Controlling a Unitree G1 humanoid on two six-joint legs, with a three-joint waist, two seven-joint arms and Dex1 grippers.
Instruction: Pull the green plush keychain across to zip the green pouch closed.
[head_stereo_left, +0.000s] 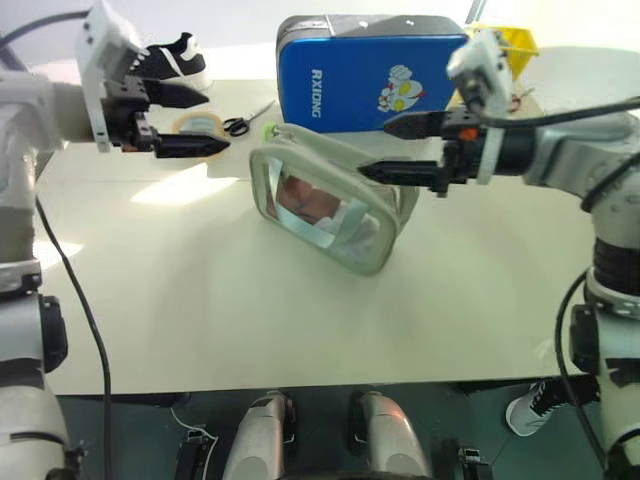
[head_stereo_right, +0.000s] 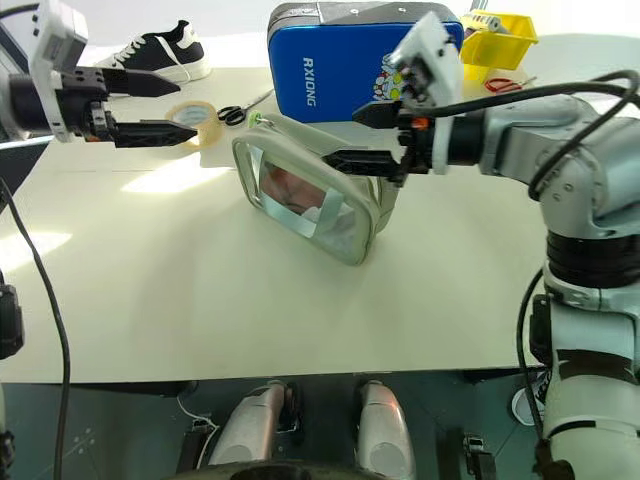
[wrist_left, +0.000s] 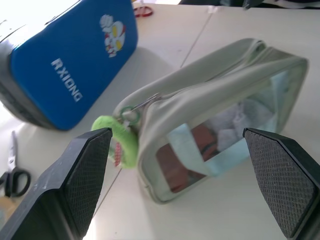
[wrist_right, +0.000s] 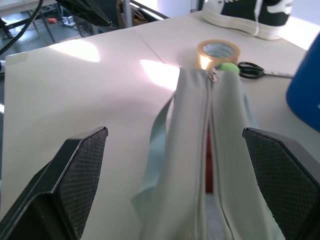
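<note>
Left gripper (head_stereo_left: 188, 120): it hangs above the table on the robot's left side, both black fingers spread wide, nothing between them. It points toward the pouch but is well apart from it.
Right gripper (head_stereo_left: 400, 148): its fingers are also spread wide and hold nothing. It hovers just over the right end of the pouch; the lower finger is close above the top seam, and I cannot tell if it touches.
Green pouch (head_stereo_left: 330, 210): it stands on its narrow side near the middle of the table, a little tilted, with the clear window turned toward the robot. Pink and white contents show through the window.
Zipper: it runs along the top of the pouch. In the right wrist view the two edges lie apart and a dark slit shows between them, so the pouch is not zipped.
Green plush keychain (wrist_left: 122, 145): it hangs on a small ring at the left end of the zipper, against the corner of the pouch, on the side of the left gripper.
Blue case (head_stereo_left: 365, 72): it stands just behind the pouch, with white letters and a cartoon print.
Tape roll (head_stereo_left: 200, 124): it lies flat on the table behind the left gripper.
Scissors (head_stereo_left: 240, 124): they lie just beside the tape roll.
Shoe (head_stereo_right: 158, 52): black and white, at the far left edge of the table.
Yellow bin (head_stereo_right: 500, 35): at the far right, behind the blue case.
Table (head_stereo_left: 200, 300): pale cream top; the near half is bare.
</note>
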